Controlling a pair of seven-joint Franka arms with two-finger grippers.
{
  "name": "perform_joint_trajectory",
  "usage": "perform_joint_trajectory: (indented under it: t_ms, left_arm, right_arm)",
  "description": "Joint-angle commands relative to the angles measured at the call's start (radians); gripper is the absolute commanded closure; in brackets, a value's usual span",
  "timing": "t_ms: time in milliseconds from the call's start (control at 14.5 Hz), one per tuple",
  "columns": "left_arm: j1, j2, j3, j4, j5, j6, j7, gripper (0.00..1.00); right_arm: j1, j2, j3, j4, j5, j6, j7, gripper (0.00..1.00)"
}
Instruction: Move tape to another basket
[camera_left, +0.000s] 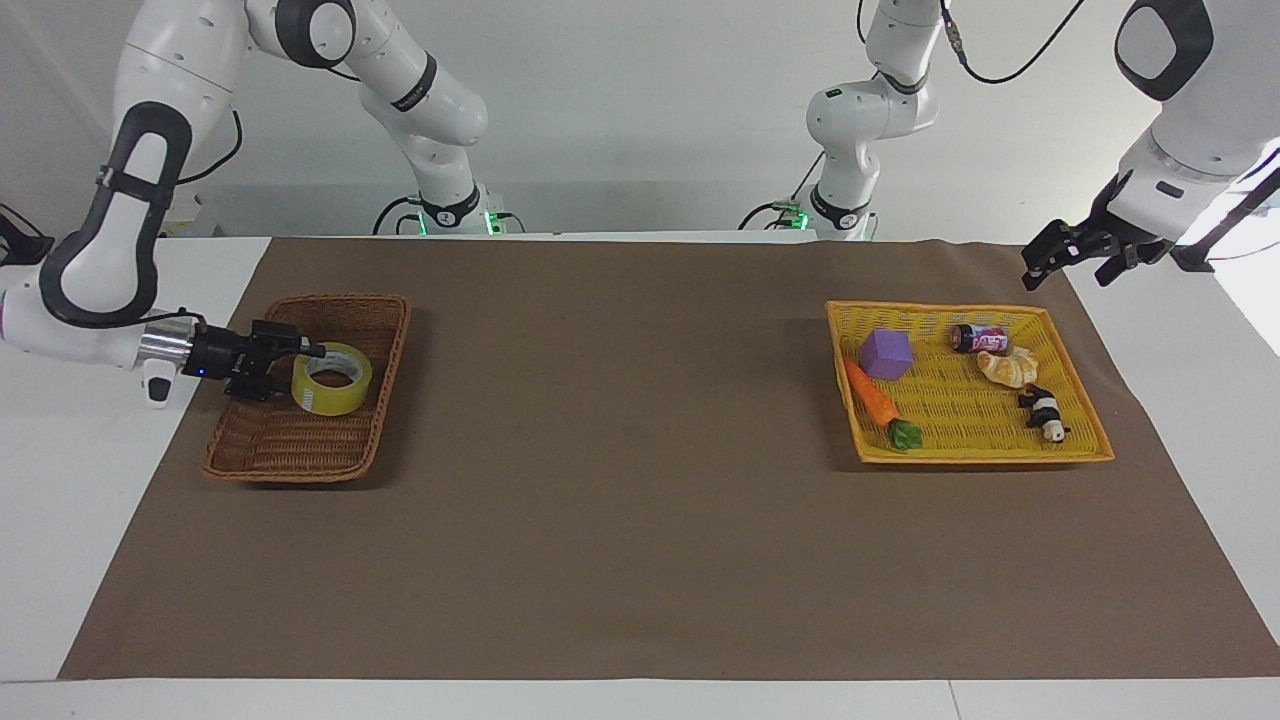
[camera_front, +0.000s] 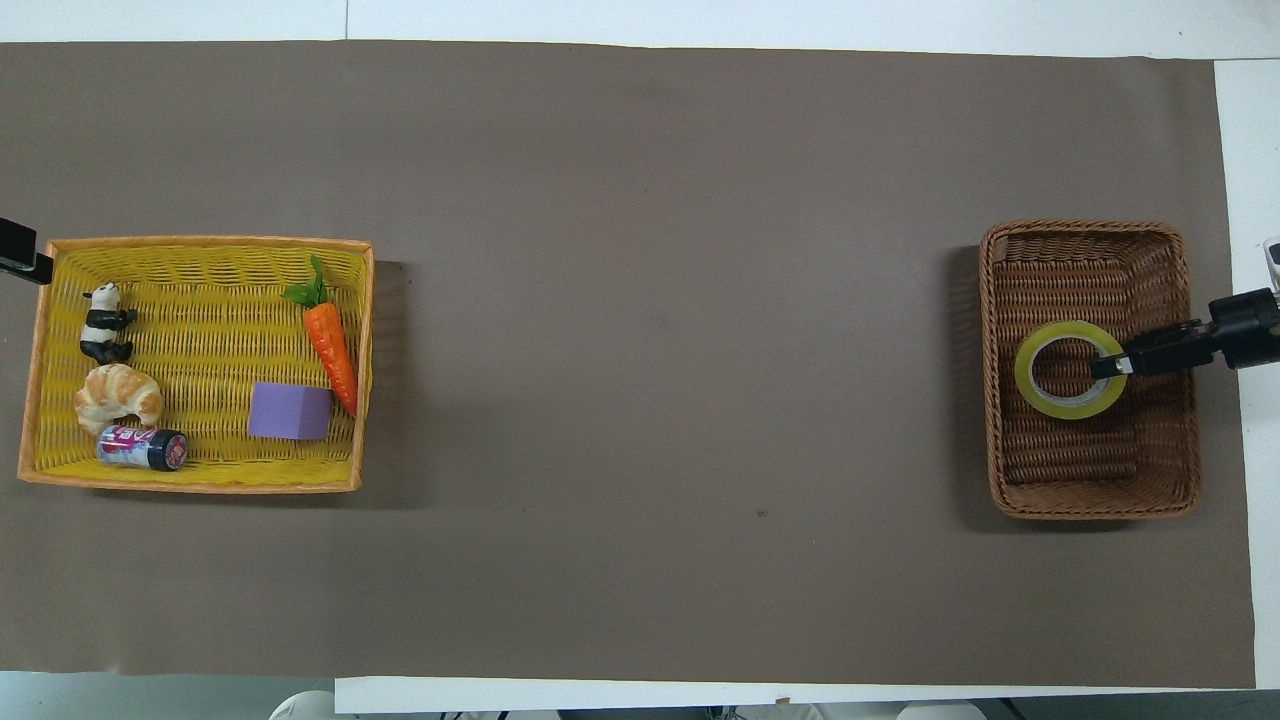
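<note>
Your right gripper (camera_left: 300, 362) is open, as far as I can tell, by the wall of the translucent yellow tape roll (camera_left: 331, 378) in the dark brown wicker basket (camera_left: 262, 455).

You have a white table (camera_left: 60, 560) carrying a brown mat (camera_left: 620, 500), with the brown wicker basket (camera_left: 262, 450) toward the right arm's end and a yellow basket (camera_left: 975, 450) toward the left arm's.
</note>
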Motion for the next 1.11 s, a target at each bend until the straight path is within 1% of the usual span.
perform_joint_trajectory:
  t_ms: [0, 138, 277, 484, 553, 691, 761, 830, 899, 968, 1037]
  left_arm:
    - [0.0, -0.019, 0.003, -0.025, 0.012, 0.01, 0.001, 0.0]
    - [0.0, -0.019, 0.003, -0.025, 0.013, 0.01, 0.001, 0.0]
    - [0.0, -0.019, 0.003, -0.025, 0.013, 0.01, 0.001, 0.0]
    - [0.0, -0.019, 0.003, -0.025, 0.012, 0.01, 0.001, 0.0]
    - [0.0, -0.019, 0.003, -0.025, 0.012, 0.008, 0.001, 0.0]
    - [0.0, -0.019, 0.005, -0.025, 0.013, 0.01, 0.001, 0.0]
    - [0.0, -0.019, 0.003, -0.025, 0.012, 0.01, 0.001, 0.0]
    - [0.0, -0.019, 0.003, -0.025, 0.013, 0.01, 0.001, 0.0]
    - [0.0, -0.019, 0.005, -0.025, 0.013, 0.01, 0.001, 0.0]
    - [0.0, -0.019, 0.003, -0.025, 0.012, 0.01, 0.001, 0.0]
    - [0.0, -0.019, 0.003, -0.025, 0.013, 0.01, 0.001, 0.0]
  right_arm:
    - [0.059, -0.092, 0.003, 0.013, -0.108, 0.067, -0.009, 0.0]
    - [0.117, -0.17, 0.003, 0.013, -0.197, 0.121, 0.003, 0.0]
    - [0.162, -0.228, 0.003, 0.017, -0.274, 0.156, 0.031, 0.0]
    - [0.246, -0.313, 0.005, 0.028, -0.357, 0.174, 0.112, 0.0]
    - [0.289, -0.339, 0.005, 0.031, -0.391, 0.174, 0.188, 0.0]
    - [0.36, -0.382, 0.006, 0.046, -0.492, 0.155, 0.442, 0.0]
    - [0.384, -0.396, 0.006, 0.052, -0.503, 0.123, 0.588, 0.0]
    - [0.397, -0.399, 0.008, 0.074, -0.512, 0.077, 0.683, 0.0]
    - [0.415, -0.399, 0.008, 0.103, -0.556, 0.02, 0.742, 0.0]
    - [0.421, -0.404, 0.006, 0.114, -0.586, -0.006, 0.758, 0.0]
    - [0.42, -0.419, 0.005, 0.115, -0.589, -0.013, 0.759, 0.0]
